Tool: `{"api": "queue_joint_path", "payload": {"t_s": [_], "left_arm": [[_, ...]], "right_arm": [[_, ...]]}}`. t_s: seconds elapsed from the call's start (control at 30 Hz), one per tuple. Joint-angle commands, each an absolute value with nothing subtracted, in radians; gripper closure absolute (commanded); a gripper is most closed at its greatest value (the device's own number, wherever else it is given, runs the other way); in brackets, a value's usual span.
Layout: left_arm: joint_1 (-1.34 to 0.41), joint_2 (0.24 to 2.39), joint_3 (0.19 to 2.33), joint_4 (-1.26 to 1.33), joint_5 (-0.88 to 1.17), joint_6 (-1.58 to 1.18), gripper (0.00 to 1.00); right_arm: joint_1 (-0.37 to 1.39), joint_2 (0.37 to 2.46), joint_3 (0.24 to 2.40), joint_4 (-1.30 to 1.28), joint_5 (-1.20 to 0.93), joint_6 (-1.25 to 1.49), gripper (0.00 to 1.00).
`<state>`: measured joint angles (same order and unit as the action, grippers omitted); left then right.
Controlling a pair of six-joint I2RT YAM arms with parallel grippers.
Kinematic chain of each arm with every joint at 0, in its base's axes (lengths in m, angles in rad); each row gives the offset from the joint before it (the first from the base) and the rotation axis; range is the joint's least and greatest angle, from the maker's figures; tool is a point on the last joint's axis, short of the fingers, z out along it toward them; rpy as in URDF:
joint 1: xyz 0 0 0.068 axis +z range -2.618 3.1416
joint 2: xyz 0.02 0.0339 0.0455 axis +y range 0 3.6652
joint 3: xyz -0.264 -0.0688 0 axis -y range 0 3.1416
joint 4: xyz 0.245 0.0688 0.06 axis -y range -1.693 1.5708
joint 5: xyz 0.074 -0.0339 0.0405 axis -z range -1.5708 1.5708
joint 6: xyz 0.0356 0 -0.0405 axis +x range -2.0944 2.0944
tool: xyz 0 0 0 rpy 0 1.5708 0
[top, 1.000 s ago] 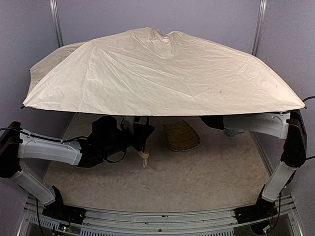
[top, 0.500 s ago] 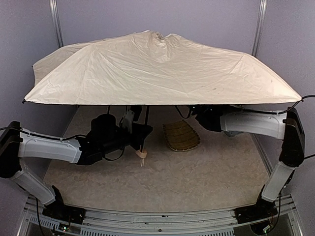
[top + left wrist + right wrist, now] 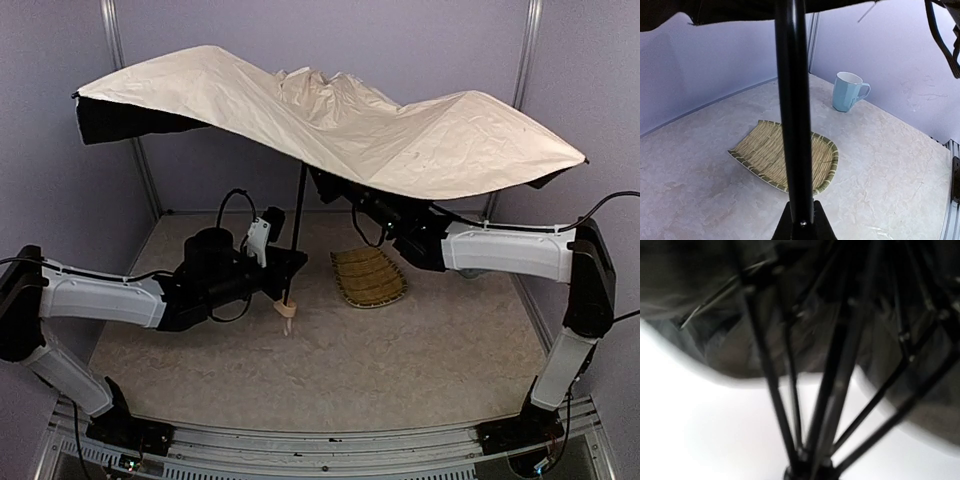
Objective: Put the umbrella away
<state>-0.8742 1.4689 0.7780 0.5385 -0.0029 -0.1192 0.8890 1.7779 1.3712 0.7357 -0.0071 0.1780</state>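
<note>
The umbrella's cream canopy [image 3: 330, 125] hangs high over the table, buckled into uneven folds, with its left edge tipped up. Its black shaft [image 3: 297, 220] runs down to a tan strap [image 3: 286, 312] just above the tabletop. My left gripper [image 3: 290, 272] is shut on the lower shaft [image 3: 792, 100], its fingers [image 3: 817, 226] pinching it at the bottom of the left wrist view. Reaching up under the canopy, my right gripper [image 3: 335, 190] is closed at the runner [image 3: 807, 471], where the blurred black ribs [image 3: 765, 365] meet. Its own fingers do not show.
A woven straw basket tray [image 3: 368, 277] lies on the table behind the shaft, also in the left wrist view [image 3: 760, 147]. A pale blue mug [image 3: 847, 91] stands beyond it near the right wall. Purple walls close in the table on three sides.
The canopy has risen from a low flat spread and crumpled, its left side tipping up. My right arm has moved down a little under it. The left arm has barely moved.
</note>
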Motion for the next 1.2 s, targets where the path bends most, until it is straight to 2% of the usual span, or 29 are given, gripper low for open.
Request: {"api": "queue_joint_path", "payload": {"t_s": [0.0, 0.17, 0.5, 0.63, 0.8, 0.97, 1.1, 1.17], "left_arm": [[-0.846, 1.403, 0.99, 1.307, 0.033, -0.084, 1.0], [-0.844, 1.462, 0.997, 1.371, 0.075, -0.095, 1.0], [-0.845, 1.429, 0.935, 1.201, 0.106, -0.166, 1.0], [-0.846, 1.425, 0.891, 1.072, 0.128, -0.166, 1.0], [-0.888, 1.448, 0.871, 0.933, 0.104, -0.062, 0.87], [-0.878, 1.46, 0.818, 0.897, 0.124, -0.078, 0.68], [-0.847, 1.466, 0.801, 0.833, 0.147, -0.097, 0.48], [-0.832, 1.479, 0.799, 0.816, 0.148, -0.112, 0.42]], "right_arm": [[0.965, 1.93, 1.236, 0.231, -0.189, 0.147, 0.93], [0.968, 1.928, 1.246, 0.215, -0.175, 0.136, 0.93], [0.932, 1.838, 1.276, 0.23, -0.169, 0.155, 0.97], [0.888, 1.782, 1.271, 0.324, -0.191, 0.2, 1.0], [0.821, 1.744, 1.277, 0.498, -0.222, 0.299, 1.0], [0.79, 1.719, 1.286, 0.668, -0.238, 0.351, 1.0], [0.79, 1.715, 1.282, 0.731, -0.242, 0.363, 1.0], [0.791, 1.718, 1.271, 0.76, -0.249, 0.385, 1.0]]}}
